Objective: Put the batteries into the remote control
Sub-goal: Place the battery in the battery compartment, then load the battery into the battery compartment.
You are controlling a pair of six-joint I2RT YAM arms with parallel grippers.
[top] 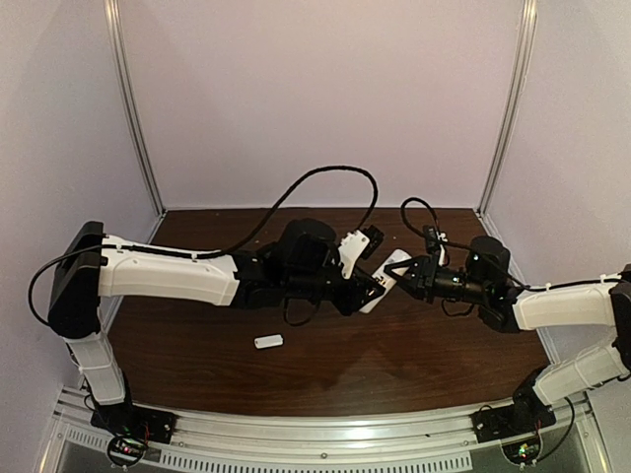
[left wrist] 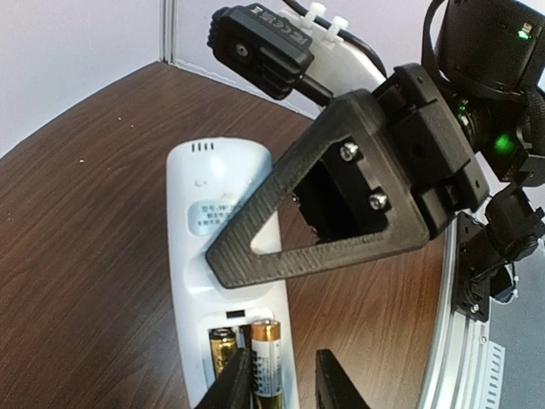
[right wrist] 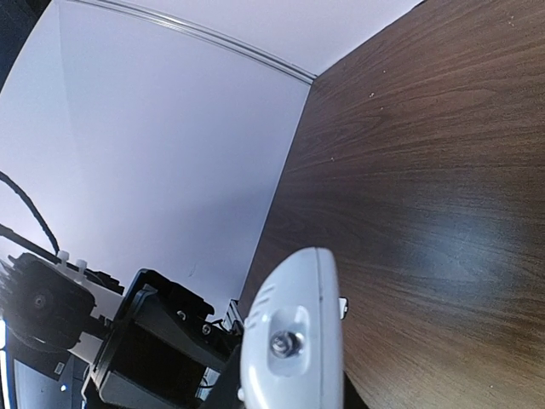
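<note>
White plastic back of the remote (left wrist: 197, 298) turned toward the left wrist camera, held up off the table (top: 197, 325) mid-scene and pinched across its middle by the right gripper (top: 406, 279). Clamped on it, as far as can be judged, with 1 black triangular finger lying flat over the back. Recess at the near end, right by the left gripper (left wrist: 283, 379). 1 battery (left wrist: 223, 349) already down in one slot, 2nd battery (left wrist: 266, 354) in the slot beside it, copper end up, sitting between the left fingers (left wrist: 232, 383). Jaws parted wider than the cell, so not really squeezing it, more like guiding or nudging. Can't tell whether fully seated. For doing this bit well: hold the right grip rock steady, press the 2nd battery straight down into the recess, spring end first, no sideways shove against its neighbour. Worth checking polarity too, markings not readable here. Long axis of the remote diagonal in the top view, near-left to far-right, vented end toward the back, recess end toward the left arm. Both cells parallel to that axis. Cover (top: 268, 342) flat on the table nearer the front, well apart.
</note>
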